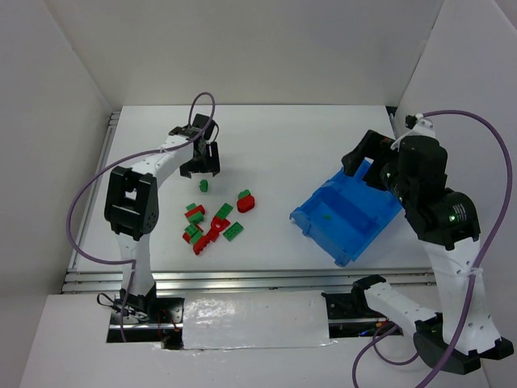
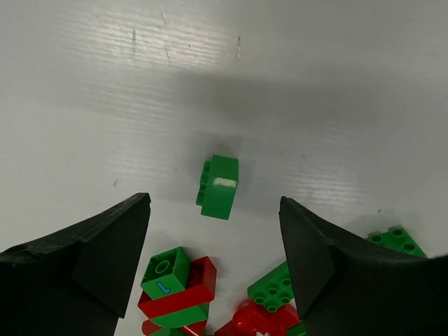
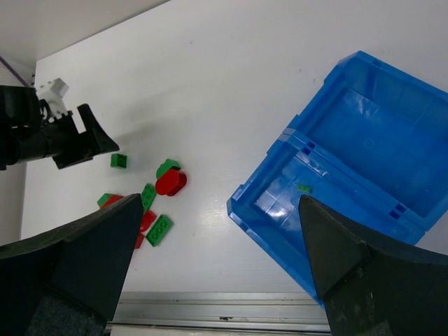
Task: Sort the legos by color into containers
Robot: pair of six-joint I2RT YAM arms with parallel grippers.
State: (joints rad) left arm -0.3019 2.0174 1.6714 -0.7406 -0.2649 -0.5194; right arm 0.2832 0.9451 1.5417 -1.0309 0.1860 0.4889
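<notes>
**Red and green bricks loose at lower left, one green piece inside the blue bin**

Small plastic bricks (image 1: 212, 225) in bright red and green, clustered left of centre in the lower half of the overhead view. Hard, glossy, blocky, with round studs on top. Mostly flat plates and short blocks, some touching or overlapping. At the right edge of the cluster, a red rounded piece (image 1: 245, 203) with a green one against its top.

Just above the cluster and apart from it, a single green brick (image 2: 219, 185), tipped on its side with studs to the left and a pale patch on its upper face. In the lower part of the left wrist view, a banded stack (image 2: 176, 294) of green and red layers, a blue mark on its top green block.

Right of centre in the overhead view, a blue bin (image 1: 303, 217): rectangular, low-walled, shiny moulded plastic, set at an angle, split in two by an inner divider (image 3: 350, 175). In the compartment nearer the cluster, one small green brick (image 3: 303, 187).

Left pincer (image 1: 200, 171) spread wide, hovering over the single green brick, black wedge-shaped fingers (image 2: 105, 259) on either side and clear of it, gripping nothing. Right pincer (image 3: 222, 210) fully spread above the bin, holding nothing, with matte, rough-looking fingers.

Underneath, a white table (image 2: 315, 84), matte, with faint streaks.
</notes>
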